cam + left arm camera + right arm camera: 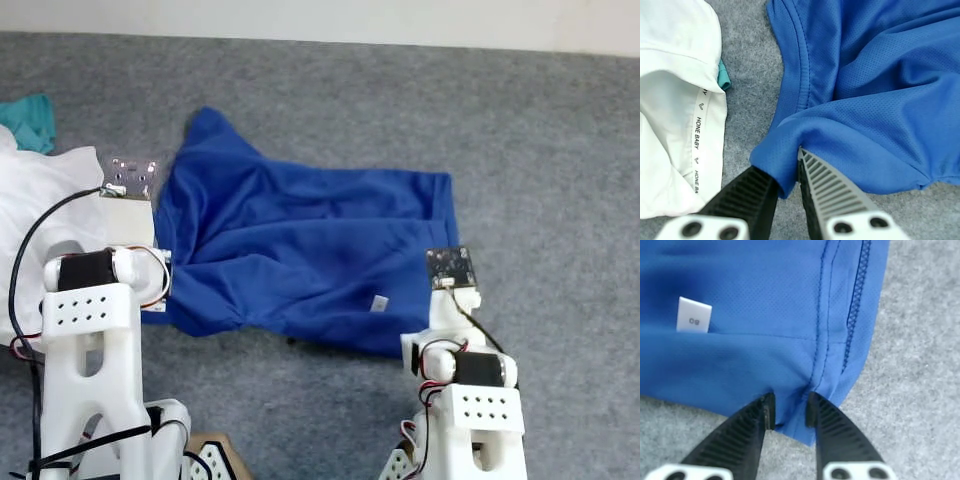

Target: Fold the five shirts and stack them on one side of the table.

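The blue shirt (310, 250) lies rumpled across the middle of the grey worktop (560, 150). It is spread sideways between the two arms, with loose folds running through it. One sleeve pokes out at its far left corner. A small white label (694, 315) shows on the cloth near the right arm's end.

The left gripper (787, 172) sits at the shirt's left edge. Its fingers (752, 197) are closed on a bunched fold of the blue mesh, which is pinched between the black one and the grey ribbed one. A stitched seam curves away across the cloth just beyond the grip.

The right gripper (790, 405) is at the near right corner of the shirt. It is closing on the hem where the double line of stitching meets the edge, and its two black fingers (747, 427) are still drawing in on the cloth. Bare worktop lies beside that corner.

A white shirt (40, 190) lies heaped at the left edge of the worktop, just beside the blue one and partly under the left arm. A strip of grey shows between the two in the left wrist view. A teal cloth (30, 120) peeks out from behind the white shirt at the far left, touching it.
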Motion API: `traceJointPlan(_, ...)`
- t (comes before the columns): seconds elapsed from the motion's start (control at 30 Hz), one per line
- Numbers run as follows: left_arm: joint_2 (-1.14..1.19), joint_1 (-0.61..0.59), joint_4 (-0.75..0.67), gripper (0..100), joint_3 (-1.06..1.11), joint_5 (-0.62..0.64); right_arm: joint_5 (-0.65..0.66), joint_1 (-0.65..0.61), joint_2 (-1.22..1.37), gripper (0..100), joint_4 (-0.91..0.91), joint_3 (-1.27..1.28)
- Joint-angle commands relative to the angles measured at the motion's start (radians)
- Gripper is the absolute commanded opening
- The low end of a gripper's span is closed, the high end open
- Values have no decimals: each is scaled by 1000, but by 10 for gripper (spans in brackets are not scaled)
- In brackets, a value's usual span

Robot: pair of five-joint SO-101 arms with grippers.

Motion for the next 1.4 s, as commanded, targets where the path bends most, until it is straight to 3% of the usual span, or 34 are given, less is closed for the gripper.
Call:
traceJointPlan(0.0, -15, 7, 5, 45, -42, 12, -2, -8, -5, 20, -24, -7)
traceJointPlan(0.27, -15, 7, -2, 45, -47, 12, -3, 2, -12, 5, -30, -25)
traceJointPlan(0.47, -21, 2, -84, 45, -62, 15, -3, 111, -12, 5, -30, -200)
traceJointPlan(0.67, -21, -77, -227, 45, -125, 244, -3, 173, -12, 5, -28, -314)
traceJointPlan(0.83, -19, -67, -264, 46, -125, 298, 2, 147, -5, 11, -21, -254)
traceJointPlan(1.03, -15, -41, -264, 46, -102, 296, 43, 25, -10, 195, 27, -84)
traceJointPlan(1.37, -15, -4, -264, 46, -42, 296, -58, -51, -7, 190, -50, -84)
